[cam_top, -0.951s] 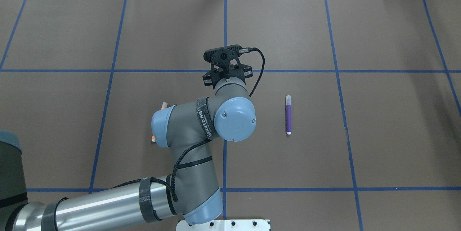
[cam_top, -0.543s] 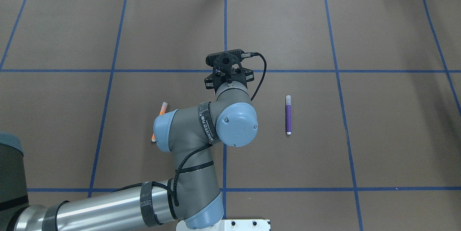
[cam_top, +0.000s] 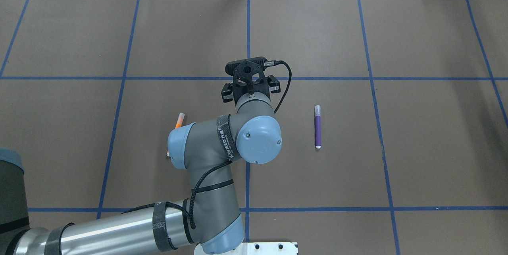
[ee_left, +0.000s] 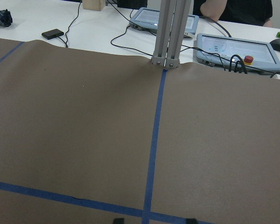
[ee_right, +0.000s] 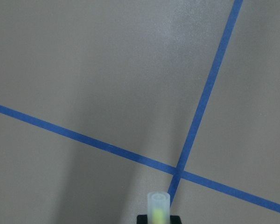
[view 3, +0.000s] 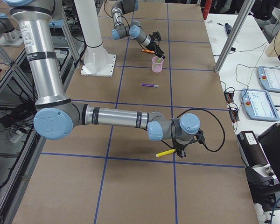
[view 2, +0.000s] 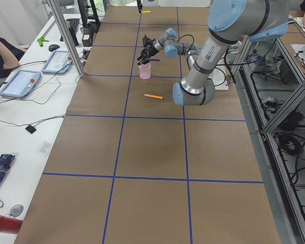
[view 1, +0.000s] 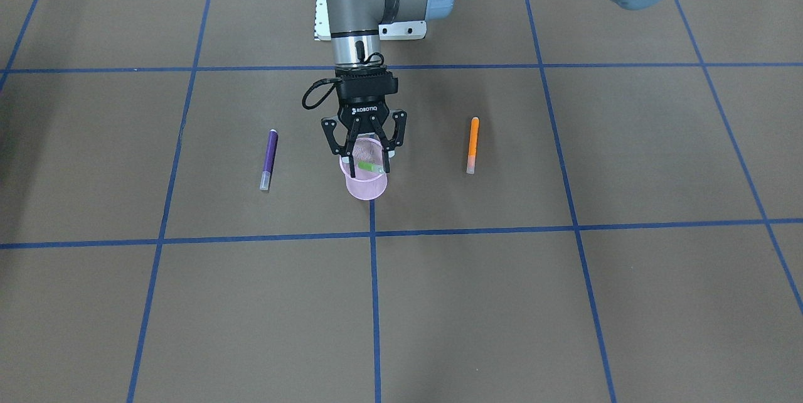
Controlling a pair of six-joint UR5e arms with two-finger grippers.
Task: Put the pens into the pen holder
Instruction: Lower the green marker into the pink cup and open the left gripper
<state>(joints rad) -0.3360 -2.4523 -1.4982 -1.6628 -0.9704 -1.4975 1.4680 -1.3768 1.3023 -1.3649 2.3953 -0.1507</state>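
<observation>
Front-facing view: left gripper (view 1: 365, 163) is held at a slant over the pen holder (view 1: 366, 186), which is stood upright on the brown table (view 1: 564, 302) just robot-side of a crossing of blue tape lines (view 1: 477, 227). "ROBOTIQ" is read in white on the gripper body. The fingers are about half open, one to each side of the rim, and nothing is clamped. The green pen (view 1: 370, 167) is seen tilted in the mouth of the holder, between the fingertips; contact with a fingertip cannot be judged. The purple pen (view 1: 269, 158) is laid flat on the view's left and the orange pen (view 1: 473, 142) on its right, both well apart from the holder. Overhead view: the holder is hidden under the left wrist. The orange pen is half covered by the elbow, and the purple pen is in the open. White lettering is noted on a wrist strap (cam_top: 226, 136) but cannot be read with certainty. Exterior left view: the holder is seen directly beneath the gripper. Exterior right view: right gripper (view 3: 179, 151) is held low over the table, far from the holder, closed on the yellow pen (view 3: 164, 152), which is stuck out sideways. Left wrist view: paper, tape, a metal post (ee_left: 167, 32) and control tablets (ee_left: 238, 49) are recorded. Right wrist view: the yellow pen's pale cap is seen end-on.
</observation>
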